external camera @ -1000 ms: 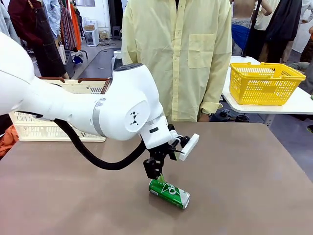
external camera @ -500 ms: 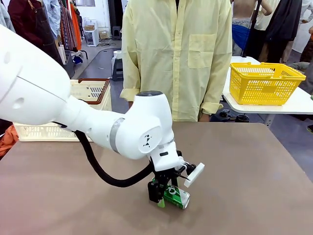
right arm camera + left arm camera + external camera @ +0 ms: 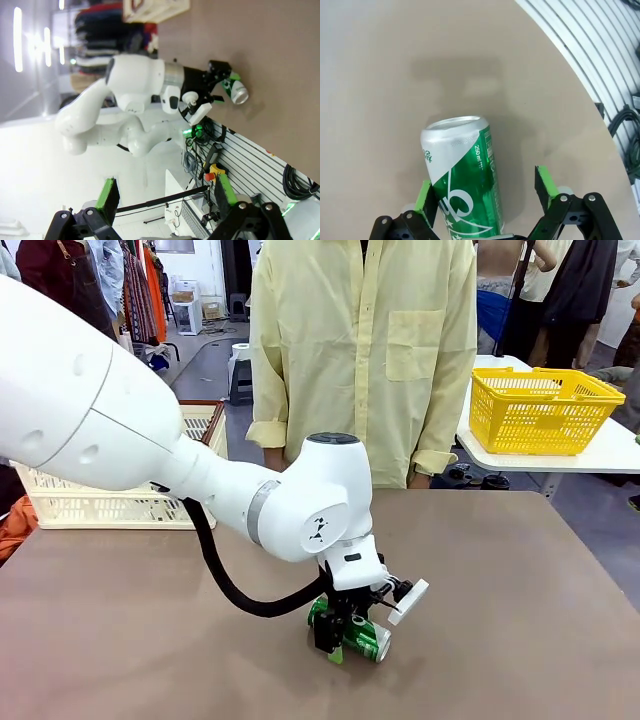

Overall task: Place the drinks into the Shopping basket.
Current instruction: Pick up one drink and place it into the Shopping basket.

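Brown table (image 3: 520, 580) bears green can (image 3: 352, 632) (lying sideways), racks behind.

In the front view the left arm's wrist is covering most of the green can (image 3: 362, 636), leaving just its silver end and a strip of its side showing. That arm is also hiding much of the Shopping basket (image 3: 60, 502). In the left wrist view the bottom edge is cutting off the can's lower end (image 3: 465, 190). In the right wrist view the can (image 3: 236, 90) is appearing too small for its lettering to be read.
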Controlling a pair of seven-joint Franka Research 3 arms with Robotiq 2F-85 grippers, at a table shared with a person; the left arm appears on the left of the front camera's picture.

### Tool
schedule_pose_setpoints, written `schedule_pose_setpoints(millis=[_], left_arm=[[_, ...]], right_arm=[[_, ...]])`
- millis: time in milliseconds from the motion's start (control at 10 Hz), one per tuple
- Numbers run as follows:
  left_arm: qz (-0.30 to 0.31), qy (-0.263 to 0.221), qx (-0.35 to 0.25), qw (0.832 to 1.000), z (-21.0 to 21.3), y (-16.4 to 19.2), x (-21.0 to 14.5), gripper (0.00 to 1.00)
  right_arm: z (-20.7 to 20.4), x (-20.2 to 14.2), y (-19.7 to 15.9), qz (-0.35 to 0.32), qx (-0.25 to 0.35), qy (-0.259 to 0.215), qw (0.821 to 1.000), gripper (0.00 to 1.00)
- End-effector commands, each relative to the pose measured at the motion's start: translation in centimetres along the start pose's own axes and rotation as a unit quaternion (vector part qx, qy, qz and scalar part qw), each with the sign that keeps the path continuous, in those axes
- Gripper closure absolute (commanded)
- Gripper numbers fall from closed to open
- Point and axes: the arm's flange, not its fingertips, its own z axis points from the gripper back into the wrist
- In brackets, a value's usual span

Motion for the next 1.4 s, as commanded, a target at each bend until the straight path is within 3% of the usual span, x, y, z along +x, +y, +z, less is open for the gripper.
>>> schedule_pose_setpoints(millis=[0, 100, 200, 300, 400, 800, 1000, 1100, 1200, 1300], left_arm=[[0.006, 0.012, -0.010, 1.000, 0.0, 0.4, 0.3, 0.00], [0.004, 0.013, -0.013, 1.000, -0.1, 0.4, 0.3, 0.00], [0.009, 0.012, -0.009, 1.000, -0.1, 0.5, 0.3, 0.22], [0.007, 0.013, -0.009, 1.000, 0.0, 0.6, 0.4, 0.77], [0.009, 0.019, -0.006, 1.000, 0.0, 0.5, 0.4, 1.00], [0.011, 0.028, -0.008, 1.000, 0.1, 0.6, 0.2, 1.00], [0.047, 0.022, -0.006, 0.999, 1.5, 0.1, -0.6, 1.00], [0.083, 0.013, 0.006, 0.996, 4.3, -1.0, -1.7, 1.00], [0.170, 0.006, 0.036, 0.985, 8.9, -2.8, -3.5, 1.00], [0.268, -0.003, 0.065, 0.961, 13.2, -4.6, -5.5, 1.00]], right_arm=[[0.2, -0.2, 0.0, 0.010, -0.006, 0.005, 1.000, 0.00], [0.2, -0.2, 0.0, 0.010, -0.006, 0.005, 1.000, 0.00], [0.2, -0.2, 0.0, 0.010, -0.006, 0.005, 1.000, 0.00], [0.2, -0.2, 0.0, 0.010, -0.006, 0.005, 1.000, 0.00], [0.2, -0.2, 0.0, 0.010, -0.006, 0.005, 1.000, 0.00], [0.2, -0.2, 0.0, 0.010, -0.006, 0.005, 1.000, 0.00], [0.2, -0.2, 0.0, 0.010, -0.006, 0.005, 1.000, 0.00], [0.2, -0.2, 0.0, 0.010, -0.006, 0.005, 1.000, 0.00], [0.2, -0.2, 0.0, 0.010, -0.006, 0.005, 1.000, 0.00], [0.2, -0.2, 0.0, 0.010, -0.006, 0.005, 1.000, 0.00]])
